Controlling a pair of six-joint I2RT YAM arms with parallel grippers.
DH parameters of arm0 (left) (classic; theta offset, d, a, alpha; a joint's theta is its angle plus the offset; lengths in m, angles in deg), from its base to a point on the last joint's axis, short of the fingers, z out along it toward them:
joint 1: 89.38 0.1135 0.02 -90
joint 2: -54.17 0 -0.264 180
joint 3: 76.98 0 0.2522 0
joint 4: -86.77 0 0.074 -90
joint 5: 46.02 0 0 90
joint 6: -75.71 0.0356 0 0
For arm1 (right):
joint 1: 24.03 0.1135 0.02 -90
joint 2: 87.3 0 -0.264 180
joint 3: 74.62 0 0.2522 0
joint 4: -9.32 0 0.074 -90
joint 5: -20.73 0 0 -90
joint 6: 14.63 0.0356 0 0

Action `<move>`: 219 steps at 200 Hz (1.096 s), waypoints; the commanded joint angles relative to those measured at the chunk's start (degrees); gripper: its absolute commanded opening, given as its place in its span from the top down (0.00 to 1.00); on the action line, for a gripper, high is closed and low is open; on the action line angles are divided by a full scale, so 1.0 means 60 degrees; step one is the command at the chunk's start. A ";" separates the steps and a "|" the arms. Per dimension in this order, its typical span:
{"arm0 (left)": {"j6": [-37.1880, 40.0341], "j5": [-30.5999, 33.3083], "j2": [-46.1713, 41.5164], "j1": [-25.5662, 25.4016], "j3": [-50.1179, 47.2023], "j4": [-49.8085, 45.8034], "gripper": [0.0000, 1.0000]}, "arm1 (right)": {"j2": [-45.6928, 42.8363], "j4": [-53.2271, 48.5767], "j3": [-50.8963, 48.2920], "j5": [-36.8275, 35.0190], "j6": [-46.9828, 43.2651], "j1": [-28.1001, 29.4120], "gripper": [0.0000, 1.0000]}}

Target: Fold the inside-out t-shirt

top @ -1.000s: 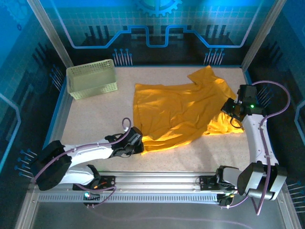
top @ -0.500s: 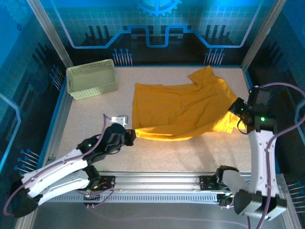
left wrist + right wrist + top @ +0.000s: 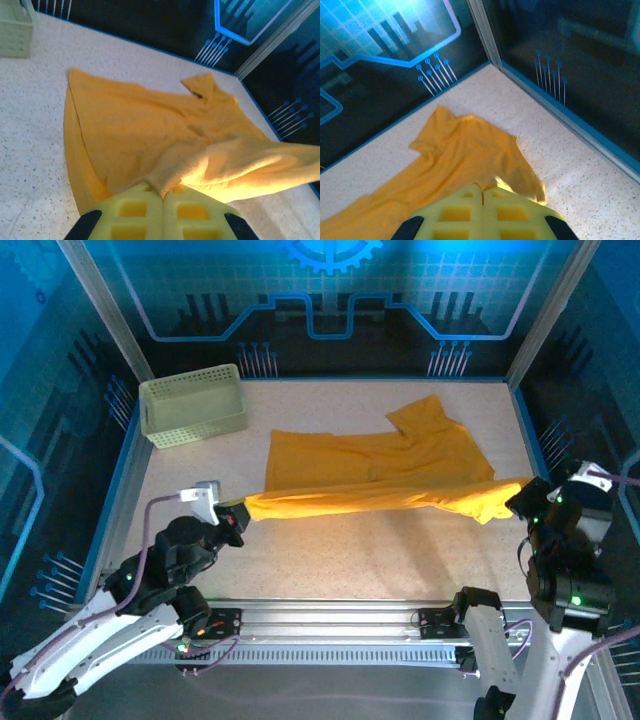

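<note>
**Table** (image 3: 350,560): pale speckled top, walled by a blue-lit enclosure. It carries every item below.

**Inside-out t-shirt** (image 3: 380,465): plain mustard-yellow cloth, no print in view. It lies across the middle and right of the table, well wider than either gripper.
- The far part rests flat on the surface, with one short sleeve pointing toward the far wall.
- The near edge is raised off the table and drawn into a long, narrow band running left to right, one end at each gripper.
- In the left wrist view the cloth fans away from the fingers, with a bunched fold trailing off to the right.
- In the right wrist view it runs off to the left, with the sleeve lying beyond on the table.

**Basket** (image 3: 193,405): pale green plastic lattice, upright in the far left corner of the table. It stands apart from the shirt.

**Left gripper** (image 3: 240,512): near left of the table, at the left end of the raised band. Its yellow-green fingers are pressed together, with a corner of the shirt pinched between them.

**Right gripper** (image 3: 522,498): at the right edge of the table, at the band's right end. Its fingers are likewise closed tight, with shirt cloth clamped at their tips.
</note>
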 commanded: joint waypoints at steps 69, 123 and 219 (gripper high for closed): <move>0.0186 -0.0269 0.4252 0.1627 0.1195 0.0122 1.00 | 0.2399 0.1054 -0.1068 0.2094 -0.0345 -0.0101 1.00; 0.0184 -0.3806 0.8034 0.4839 0.4392 0.1914 1.00 | 0.5708 0.2392 0.1451 0.2242 -0.0008 0.0091 1.00; -0.0292 -0.6509 1.1615 0.6970 1.1693 0.1939 1.00 | 0.9417 0.0956 1.1067 0.2910 -0.0142 -0.0237 1.00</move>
